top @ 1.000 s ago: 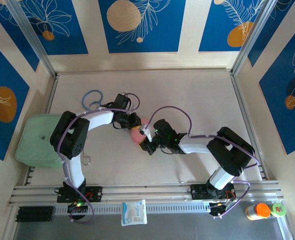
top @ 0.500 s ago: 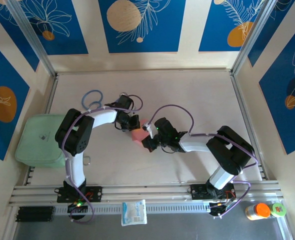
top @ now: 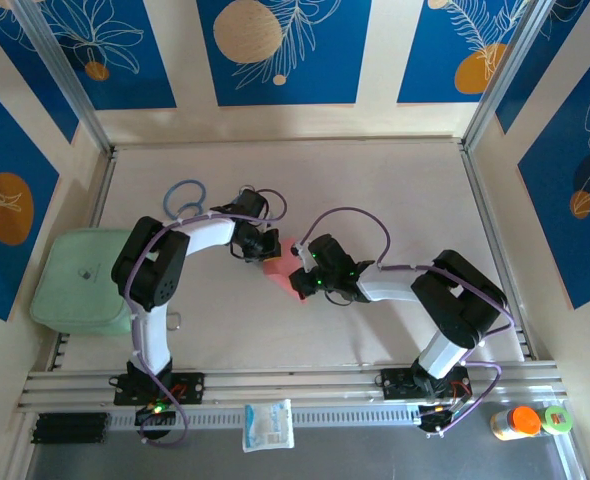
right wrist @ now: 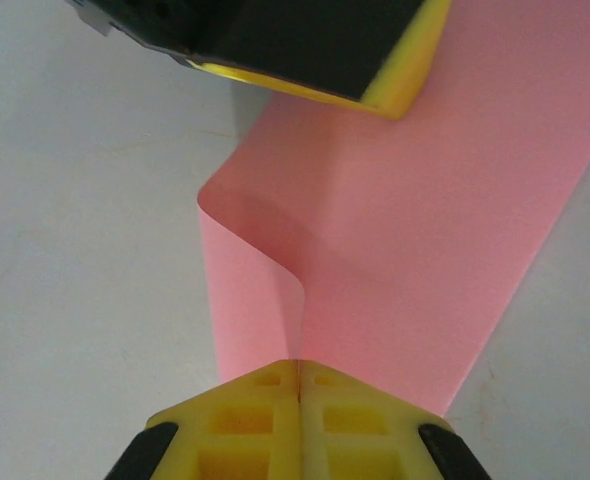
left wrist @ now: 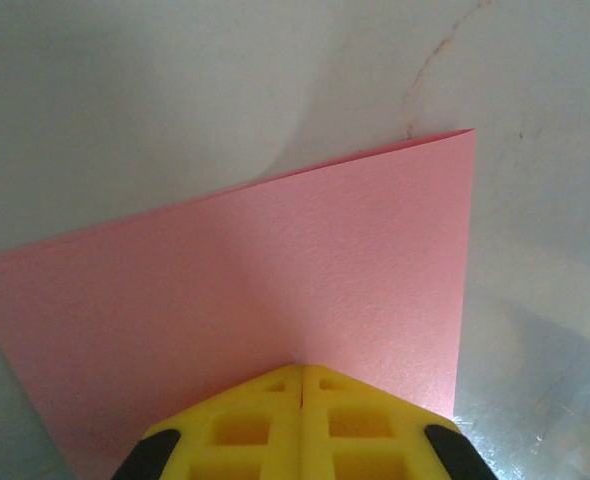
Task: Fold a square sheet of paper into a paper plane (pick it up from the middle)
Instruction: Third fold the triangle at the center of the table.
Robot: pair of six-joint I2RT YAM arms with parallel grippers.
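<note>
The square sheet of paper (top: 274,268) is salmon pink and lies folded over on the table's middle, between my two grippers. In the left wrist view the sheet (left wrist: 275,260) spreads out flat with two layered edges at its far side. My left gripper (left wrist: 302,372) has its yellow jaws pressed together at the sheet's near edge. In the right wrist view the sheet (right wrist: 425,200) curls up into a fold that runs straight into my right gripper (right wrist: 299,366), which is shut on it. The left gripper's yellow fingers (right wrist: 405,75) lie over the sheet's far part.
A pale green pad (top: 75,280) sits at the left edge. A blue looped stethoscope (top: 185,195) lies behind the left arm. A white packet (top: 268,425) rests on the front rail, and an orange-capped bottle (top: 517,422) stands at the front right.
The left jaws have closed. The right gripper has shifted a little toward the back of the table.
</note>
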